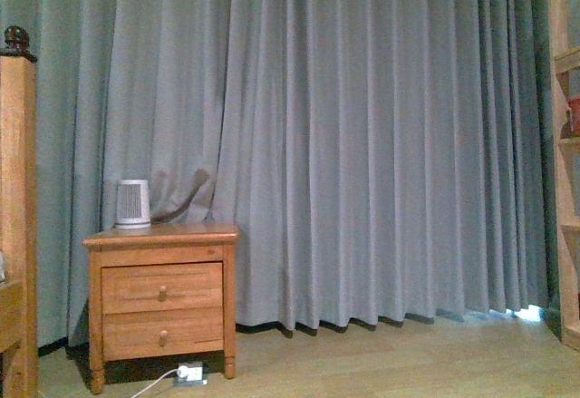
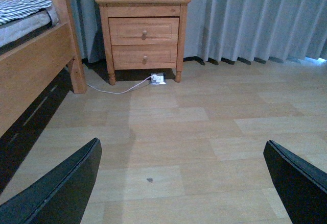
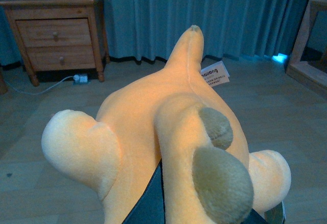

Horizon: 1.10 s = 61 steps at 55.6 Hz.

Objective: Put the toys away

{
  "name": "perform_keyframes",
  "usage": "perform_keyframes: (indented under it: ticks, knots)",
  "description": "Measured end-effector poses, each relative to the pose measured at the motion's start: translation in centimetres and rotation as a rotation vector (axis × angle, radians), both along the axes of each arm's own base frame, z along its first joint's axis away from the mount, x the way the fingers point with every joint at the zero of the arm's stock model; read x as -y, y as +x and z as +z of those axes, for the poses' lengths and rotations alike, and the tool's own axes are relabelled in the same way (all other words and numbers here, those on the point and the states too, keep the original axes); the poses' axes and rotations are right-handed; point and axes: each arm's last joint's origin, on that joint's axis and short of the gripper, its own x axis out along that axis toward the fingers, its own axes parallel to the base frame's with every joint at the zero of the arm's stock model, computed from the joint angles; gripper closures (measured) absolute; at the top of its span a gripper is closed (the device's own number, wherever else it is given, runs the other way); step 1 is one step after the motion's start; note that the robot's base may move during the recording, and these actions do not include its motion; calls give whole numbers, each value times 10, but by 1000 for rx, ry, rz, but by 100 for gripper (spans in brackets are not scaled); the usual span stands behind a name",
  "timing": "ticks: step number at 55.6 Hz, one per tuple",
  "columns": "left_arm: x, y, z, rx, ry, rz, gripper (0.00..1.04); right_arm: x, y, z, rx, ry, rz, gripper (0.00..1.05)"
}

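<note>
1. R hand [image 3: 207,203] was clenched on the toy [image 3: 153,117]. We saw one dark finger [image 3: 148,206] under the plush, btw two of its limbs.
2. Toy was up in the R hand, above the floor [image 3: 46,178], and filled most of the R wrist view. It was orange-yellow w/ pale rounded paws, two grey-brown pads and a white label [image 3: 214,75] near its pointed end.
3. L hand [image 2: 182,150] was released, jaws wide apart, and hung over the wood floor [image 2: 204,127].
4. We saw the nightstand [image 1: 161,298] standing against the curtain [image 1: 362,144]. It had two drawers, both shut, w/ a small white appliance [image 1: 133,203] on the left part of its top.
5. A power strip [image 1: 190,373] lay on the floor under the nightstand. Its white cable [image 2: 120,90] ran along the floor toward the bed [image 2: 36,66].
6. Bed frame stood just beside the nightstand, w/ a checked cloth [image 2: 23,7] on the mattress.
7. At the right edge of the front view we saw part of a wooden shelf [image 1: 566,144].
</note>
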Motion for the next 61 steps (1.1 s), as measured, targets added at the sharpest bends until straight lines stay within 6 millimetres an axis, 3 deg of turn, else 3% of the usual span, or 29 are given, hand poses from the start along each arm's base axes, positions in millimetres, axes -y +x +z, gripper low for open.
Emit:
perform_keyframes:
  ticks: [61]
  knots:
    - [0,0,0,0,0,0,6,0,0,0,0,0,0,98]
